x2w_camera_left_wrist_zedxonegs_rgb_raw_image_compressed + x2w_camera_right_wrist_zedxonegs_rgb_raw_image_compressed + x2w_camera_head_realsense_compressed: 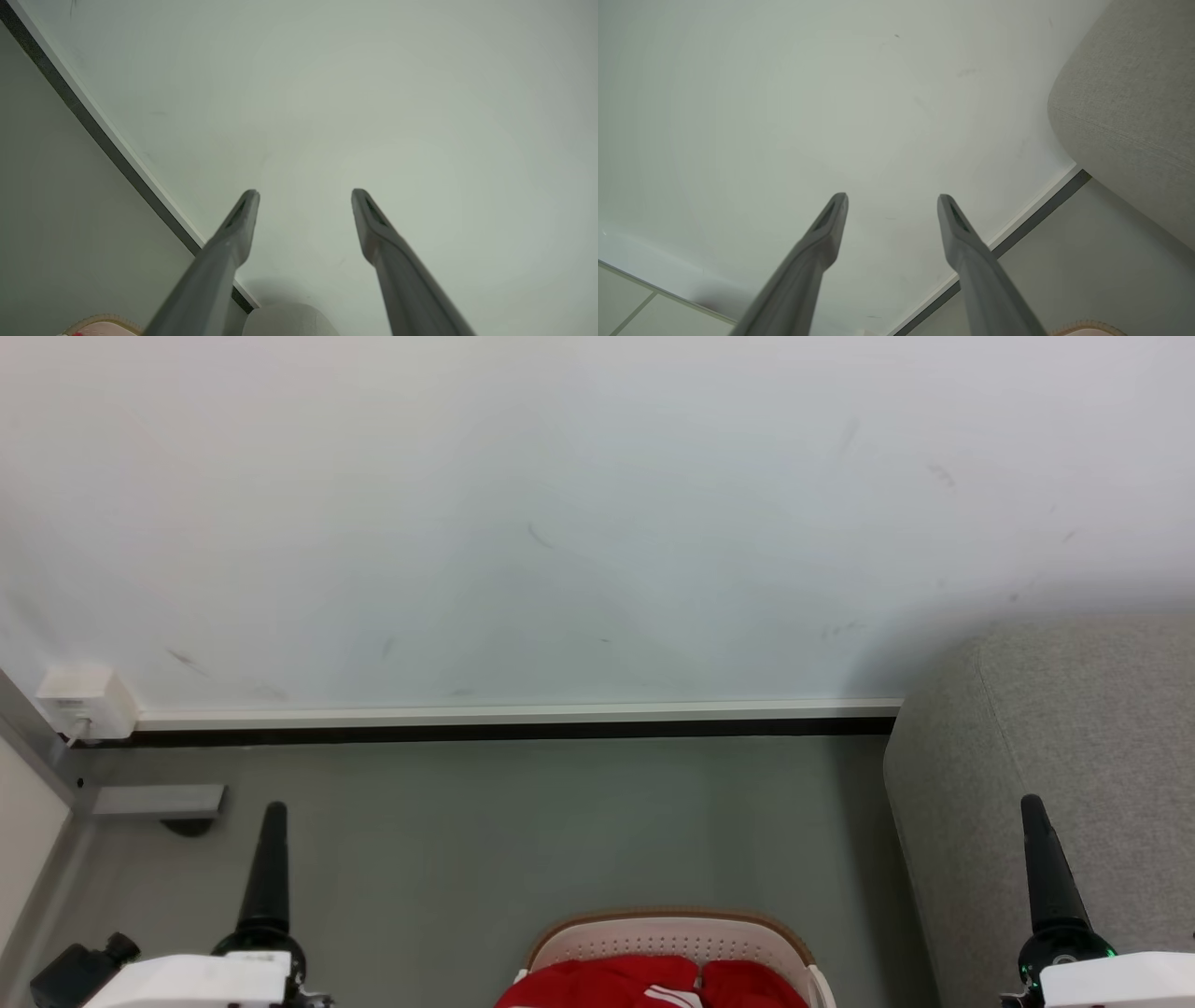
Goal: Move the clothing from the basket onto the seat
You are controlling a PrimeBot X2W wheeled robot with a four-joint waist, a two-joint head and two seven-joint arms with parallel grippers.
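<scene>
Clothing point(607, 985), head view; left claw point(304, 193), right claw point(893, 196) agape, wrist views

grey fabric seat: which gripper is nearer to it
Right. The right gripper is close beside the light-grey fabric seat; the left gripper is on the far side of the white perforated basket.

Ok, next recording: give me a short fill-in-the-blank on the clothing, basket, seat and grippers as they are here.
1. The clothing lying in the basket is mainly ____ in colour.
2. The seat stands on the robot's ____ side of the basket.
3. The left gripper and the right gripper each have their jaws ____.
Missing words: red; right; open.
</scene>
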